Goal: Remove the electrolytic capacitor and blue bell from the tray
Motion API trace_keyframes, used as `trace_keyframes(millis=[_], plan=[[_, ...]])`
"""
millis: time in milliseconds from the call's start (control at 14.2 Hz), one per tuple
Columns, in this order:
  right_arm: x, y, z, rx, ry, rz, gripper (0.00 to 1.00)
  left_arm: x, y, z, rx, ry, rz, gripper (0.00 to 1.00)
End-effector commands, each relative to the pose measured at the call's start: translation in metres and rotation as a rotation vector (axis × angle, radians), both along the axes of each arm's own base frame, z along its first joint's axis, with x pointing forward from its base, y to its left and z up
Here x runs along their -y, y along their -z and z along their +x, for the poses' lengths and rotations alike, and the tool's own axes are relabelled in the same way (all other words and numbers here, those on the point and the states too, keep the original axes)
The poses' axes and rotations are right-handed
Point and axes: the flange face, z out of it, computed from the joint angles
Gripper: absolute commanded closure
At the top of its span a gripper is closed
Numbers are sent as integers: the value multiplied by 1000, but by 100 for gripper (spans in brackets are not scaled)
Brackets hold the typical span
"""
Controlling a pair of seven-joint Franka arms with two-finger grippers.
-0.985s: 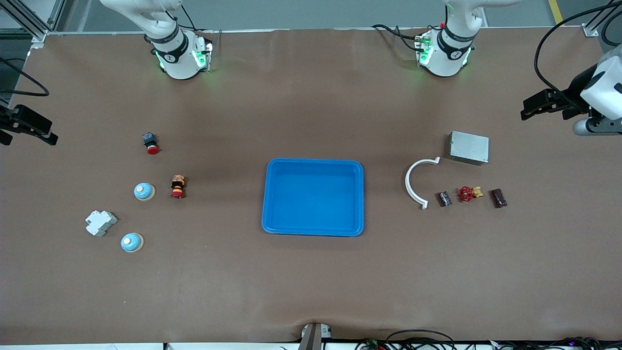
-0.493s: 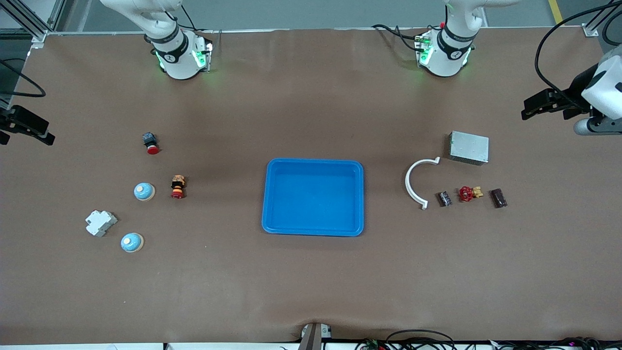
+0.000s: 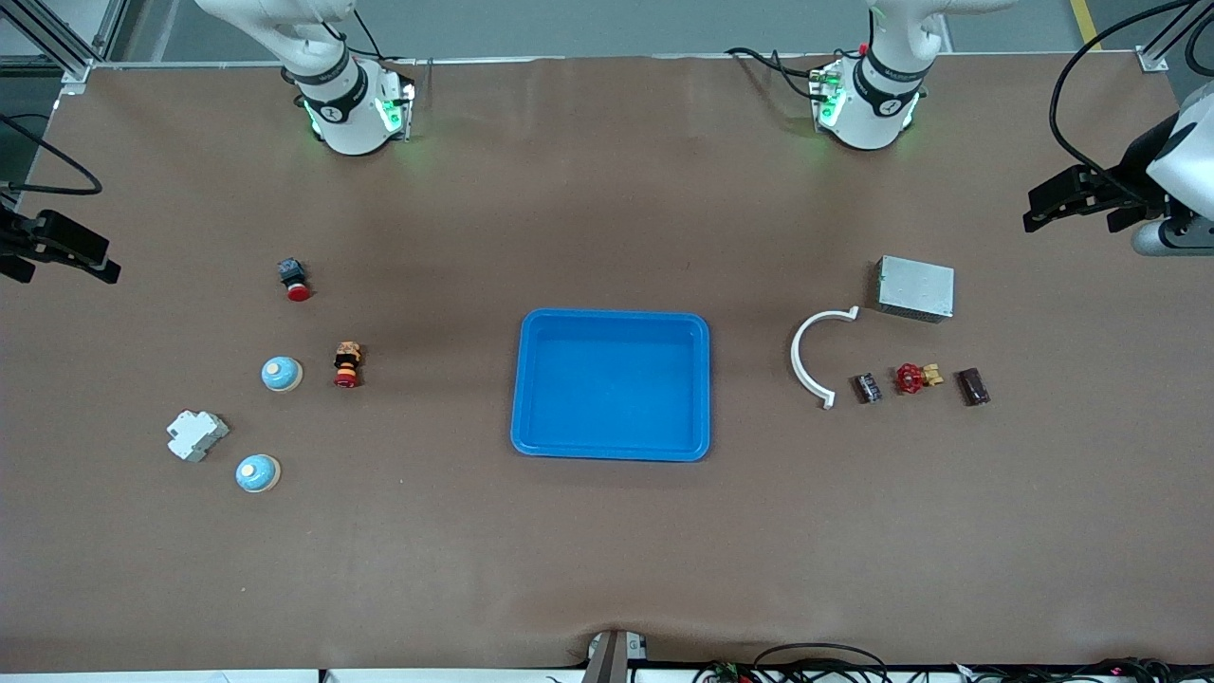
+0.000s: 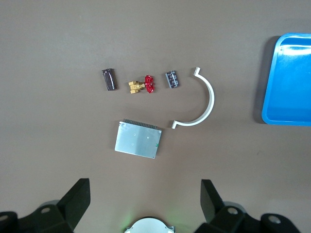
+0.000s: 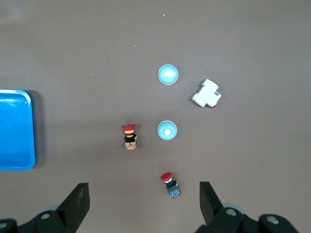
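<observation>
Capacitor (image 3: 867, 387), bells (image 3: 282, 374) on brown table (image 3: 607, 550).

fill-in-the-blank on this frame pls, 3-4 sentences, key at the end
1. The blue tray holds ____ objects.
2. The number of blue dome bells on the table is ____.
3. The capacitor lies between the red valve and the white ____ bracket.
4. Both the left gripper and the right gripper are ____.

Missing words: no; two; curved; open

Robotics lab: two arm bases (image 3: 349, 112) bolted on brown-papered table (image 3: 607, 550), aluminium framing (image 3: 57, 43), trailing cables (image 3: 1091, 85)
</observation>
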Motion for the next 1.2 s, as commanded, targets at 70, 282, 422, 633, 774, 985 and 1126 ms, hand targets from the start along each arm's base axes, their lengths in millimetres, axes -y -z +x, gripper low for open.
trace_keyframes(millis=[70,282,422,633,774,985,1126], plan=[[24,-10,-10,16,-13,-5,0,4,-15,7,29,18,-7,0],[41,-9,-10,27,-7,-7,0,2,-17,12,54,-1,-4,0],[51,-7,-11,28,0,5,0,-2,-13,12,48,-4,23,0],[53,-6,-11,23,-70,7,0,-3,-7,10,36,-4,31,0],[45,-8,-10,35,-76,8,0,-3,-5,10,37,-4,31,0],[28,-7,-8,22,-5,14,0,0,-8,17,94,1,29,0],[20,-7,-7,22,-12,15,0,-4,-2,18,105,-5,28,0]])
